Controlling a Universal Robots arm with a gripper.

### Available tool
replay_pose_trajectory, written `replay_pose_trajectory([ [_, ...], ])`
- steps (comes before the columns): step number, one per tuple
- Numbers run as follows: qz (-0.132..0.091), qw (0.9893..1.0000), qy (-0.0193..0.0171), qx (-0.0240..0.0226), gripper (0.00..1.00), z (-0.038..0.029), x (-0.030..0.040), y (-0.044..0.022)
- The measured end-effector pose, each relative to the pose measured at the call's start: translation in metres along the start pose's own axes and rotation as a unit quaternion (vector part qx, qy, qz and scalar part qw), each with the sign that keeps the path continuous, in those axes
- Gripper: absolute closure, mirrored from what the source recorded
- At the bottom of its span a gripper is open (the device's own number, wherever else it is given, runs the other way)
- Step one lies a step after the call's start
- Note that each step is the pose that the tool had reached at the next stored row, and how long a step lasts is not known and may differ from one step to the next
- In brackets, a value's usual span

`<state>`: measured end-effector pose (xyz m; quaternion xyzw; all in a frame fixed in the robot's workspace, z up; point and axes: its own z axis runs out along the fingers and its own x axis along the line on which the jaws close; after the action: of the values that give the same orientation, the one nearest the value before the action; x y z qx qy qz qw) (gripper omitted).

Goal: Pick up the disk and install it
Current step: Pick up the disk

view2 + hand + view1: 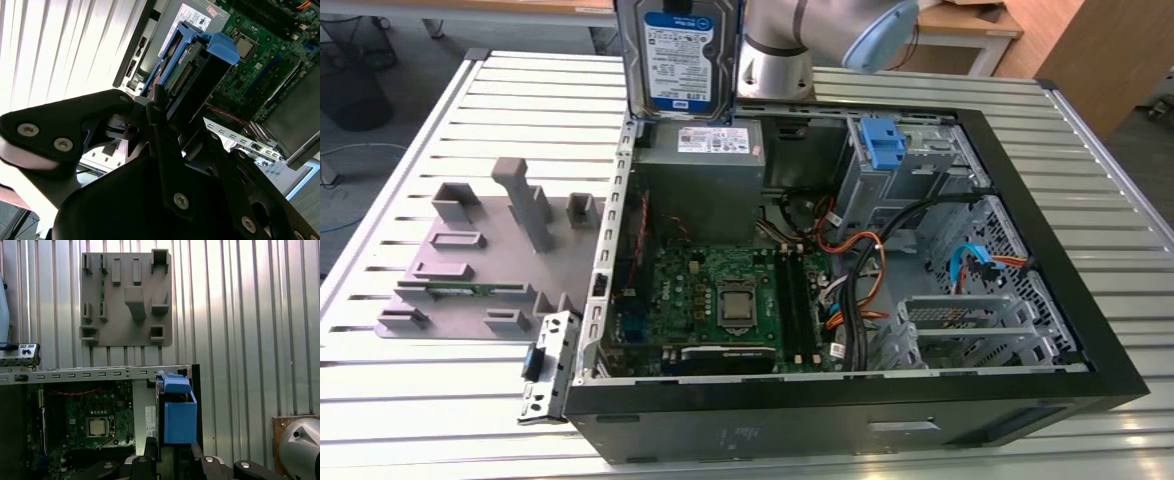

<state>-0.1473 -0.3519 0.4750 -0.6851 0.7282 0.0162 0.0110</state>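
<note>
The disk (678,55) is held upright in the air, its blue-and-white label facing the exterior view, just above the back edge of the open computer case (1067,350). Its lower edge hangs over the power-supply box (700,150). In the second wrist view the gripper (162,110) is shut on the disk (192,70), black fingers (161,135) clamping its end by the connector. In the first wrist view the disk's blue rail (180,415) sticks out from the gripper (167,460) above the case edge.
Inside the case lie the motherboard (720,300), cable bundles (867,270) and a drive cage holding a blue bracket (883,145). A grey fixture plate (480,250) with upright blocks sits on the slatted table (400,420) at the exterior view's left. The arm's wrist (781,50) stands behind the case.
</note>
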Motion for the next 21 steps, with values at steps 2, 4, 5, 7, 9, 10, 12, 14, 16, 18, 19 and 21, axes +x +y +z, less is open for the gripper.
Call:
replay_pose_trajectory([
  [2, 0.0, 1.0, 0.0, 0.0, 0.65, 0.0, -0.0001, -0.0014],
  [4, 0.0, 1.0, 0.0, 0.0, 0.65, 0.0, -0.0001, -0.0025],
  [5, 0.0, 1.0, 0.0, 0.0, 0.65, 0.0, -0.0001, -0.003],
  [7, 0.0, 1.0, 0.0, 0.0, 0.65, 0.0, -0.0002, -0.0041],
  [9, 0.0, 1.0, 0.0, 0.0, 0.65, 0.0, -0.0003, -0.0051],
  [10, 0.0, 1.0, 0.0, 0.0, 0.65, 0.0, -0.0003, -0.0056],
  [12, 0.0, 1.0, 0.0, 0.0, 0.65, 0.0, -0.0004, -0.0068],
  [14, 0.0, 1.0, 0.0, 0.0, 0.65, -0.0001, -0.0004, -0.0079],
  [16, 0.0, 1.0, 0.0, 0.0, 0.65, -0.0001, -0.0005, -0.0089],
  [18, 0.0, 1.0, 0.0, 0.0, 0.65, -0.0001, -0.0006, -0.01],
  [19, 0.0, 1.0, 0.0, 0.0, 0.65, -0.0001, -0.0006, -0.0106],
  [21, 0.0, 1.0, 0.0, 0.0, 0.65, 0.0, -0.0007, -0.0124],
])
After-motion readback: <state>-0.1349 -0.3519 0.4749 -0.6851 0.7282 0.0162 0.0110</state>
